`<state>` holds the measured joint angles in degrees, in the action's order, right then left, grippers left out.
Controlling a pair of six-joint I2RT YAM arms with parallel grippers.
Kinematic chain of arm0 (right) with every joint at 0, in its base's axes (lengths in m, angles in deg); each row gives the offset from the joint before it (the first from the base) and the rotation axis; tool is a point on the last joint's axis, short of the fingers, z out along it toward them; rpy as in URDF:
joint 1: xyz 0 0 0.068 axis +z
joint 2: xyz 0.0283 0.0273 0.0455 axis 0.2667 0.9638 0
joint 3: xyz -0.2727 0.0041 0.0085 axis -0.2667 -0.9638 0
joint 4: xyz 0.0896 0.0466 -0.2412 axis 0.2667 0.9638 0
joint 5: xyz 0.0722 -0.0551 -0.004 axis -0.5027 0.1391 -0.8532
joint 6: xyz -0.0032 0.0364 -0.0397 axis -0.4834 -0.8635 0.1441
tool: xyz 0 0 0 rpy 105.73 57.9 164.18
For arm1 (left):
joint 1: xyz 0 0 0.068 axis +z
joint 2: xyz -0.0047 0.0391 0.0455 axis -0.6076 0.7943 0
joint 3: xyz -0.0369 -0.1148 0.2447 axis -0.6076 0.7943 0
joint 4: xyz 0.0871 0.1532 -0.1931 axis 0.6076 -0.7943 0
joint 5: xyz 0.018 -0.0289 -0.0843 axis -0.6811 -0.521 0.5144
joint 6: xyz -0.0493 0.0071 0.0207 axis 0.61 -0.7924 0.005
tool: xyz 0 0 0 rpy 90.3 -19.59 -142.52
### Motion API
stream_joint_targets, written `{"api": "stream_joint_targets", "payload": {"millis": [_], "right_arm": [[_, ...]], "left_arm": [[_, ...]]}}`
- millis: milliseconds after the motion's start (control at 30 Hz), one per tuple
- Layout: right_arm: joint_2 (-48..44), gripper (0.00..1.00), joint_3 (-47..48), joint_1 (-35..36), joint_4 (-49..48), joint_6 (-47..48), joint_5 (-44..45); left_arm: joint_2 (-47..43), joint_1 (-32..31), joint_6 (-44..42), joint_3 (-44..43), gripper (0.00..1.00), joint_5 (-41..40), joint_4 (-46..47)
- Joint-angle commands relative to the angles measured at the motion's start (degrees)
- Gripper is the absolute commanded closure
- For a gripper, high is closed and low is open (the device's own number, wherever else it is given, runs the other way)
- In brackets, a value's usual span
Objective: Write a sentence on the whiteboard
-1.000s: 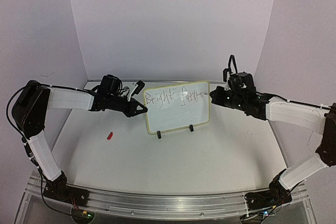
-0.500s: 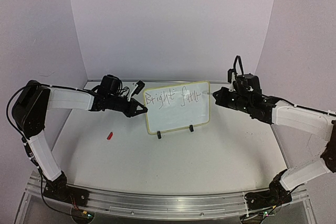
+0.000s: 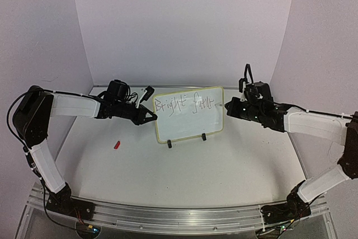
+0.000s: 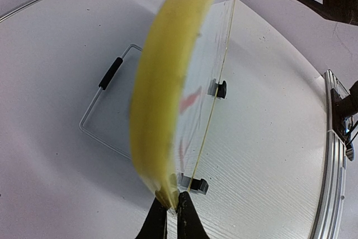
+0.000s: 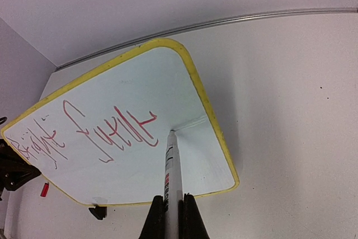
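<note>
Whiteboard (image 3: pixel 187 124) rim pinched by left pincer (image 3: pixel 155 115); marker (image 5: pixel 172 166) tip touches near right rim.

The small rectangular whiteboard (image 3: pixel 184 124) has a white face and a pale yellow rim, and its two clip feet (image 3: pixel 203 136) are black. The scrawled handwriting (image 5: pixel 106 135) reads red in the right wrist view. The slim marker pen (image 5: pixel 173 172) is white with a red-and-black label. The left claw (image 4: pixel 172 205) and right claw (image 5: pixel 173 200) are black. The bench (image 3: pixel 184 177) is white, with one small red scrap (image 3: pixel 117 144) on it.
</note>
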<state>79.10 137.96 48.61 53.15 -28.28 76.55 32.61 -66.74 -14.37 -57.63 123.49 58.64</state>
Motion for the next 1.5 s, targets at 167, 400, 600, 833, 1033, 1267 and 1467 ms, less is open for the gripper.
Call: {"api": "stream_joint_targets", "payload": {"millis": [167,400,600,833,1033,1267,1467], "right_arm": [[0.7,1.0,2.5,-0.3,-1.0,0.2,3.5],[-0.5,1.0,2.8,-0.6,-1.0,0.6,4.2],[-0.9,1.0,3.8,-0.6,-1.0,1.3,2.8],[-0.6,1.0,3.9,-0.6,-1.3,1.7,1.0],[0.9,1.0,2.9,-0.6,-1.2,0.5,-1.5],[-0.1,1.0,-0.2,-0.6,-1.2,-1.0,-1.2],[-0.2,1.0,-1.8,-0.6,-1.1,-2.0,-0.7]], "left_arm": [[0.3,0.5,-1.9,-0.7,1.0,-5.6,-2.9],[0.4,0.5,-1.8,-0.7,1.0,-5.5,-2.6],[0.4,0.5,-1.8,-0.7,1.0,-5.5,-2.6],[0.5,0.5,-1.7,-0.8,1.0,-5.4,-2.6],[0.4,0.5,-1.7,-1.0,1.0,-5.4,-2.7],[0.6,0.5,-1.8,-1.3,1.0,-5.3,-2.8],[0.5,0.5,-1.7,-1.2,1.0,-5.3,-2.7]]}}
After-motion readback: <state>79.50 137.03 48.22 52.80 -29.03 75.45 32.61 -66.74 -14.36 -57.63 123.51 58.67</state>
